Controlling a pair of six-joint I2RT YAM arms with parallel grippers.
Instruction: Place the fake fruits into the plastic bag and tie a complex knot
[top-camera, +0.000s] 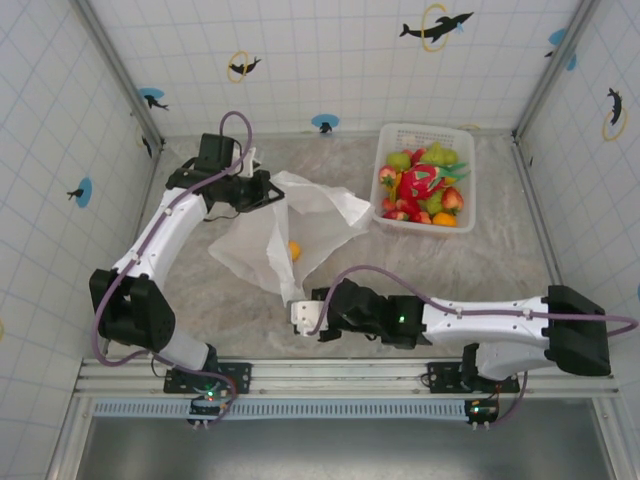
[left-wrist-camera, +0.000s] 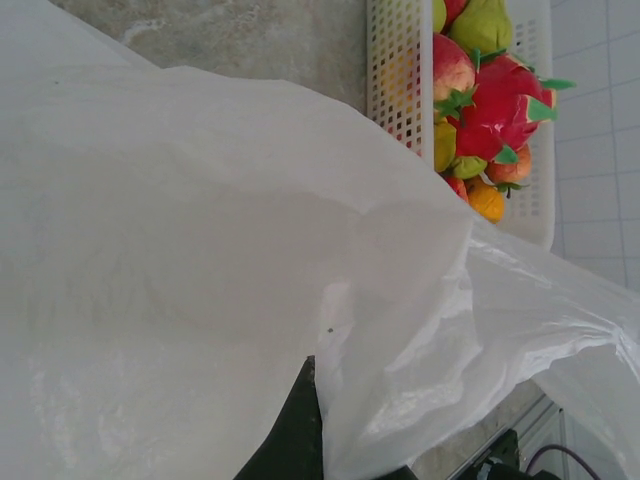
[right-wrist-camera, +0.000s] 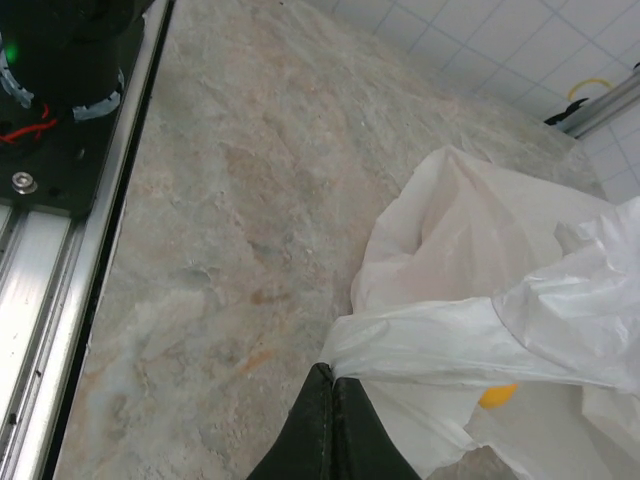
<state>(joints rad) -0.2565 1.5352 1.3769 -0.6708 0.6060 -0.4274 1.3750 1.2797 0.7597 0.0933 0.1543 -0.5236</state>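
The plastic bag (top-camera: 300, 215) lies crumpled and white at mid-table, stretched between both grippers. My left gripper (top-camera: 262, 190) is shut on the bag's far left edge; in the left wrist view the bag (left-wrist-camera: 200, 250) drapes over the gripper (left-wrist-camera: 318, 365), leaving one dark finger (left-wrist-camera: 295, 435) visible. My right gripper (top-camera: 300, 314) is shut on the bag's near edge, with the film (right-wrist-camera: 450, 340) bunched at the closed tips (right-wrist-camera: 333, 372). One orange fruit (top-camera: 294, 250) (right-wrist-camera: 497, 396) shows through the bag. The other fake fruits (top-camera: 425, 190) (left-wrist-camera: 490, 90) are piled in the basket.
A white lattice basket (top-camera: 466, 205) (left-wrist-camera: 400, 70) stands at the back right, next to the bag. Tiled walls enclose the table on three sides. The arms' mounting rail (right-wrist-camera: 60, 300) runs along the near edge, close to my right gripper.
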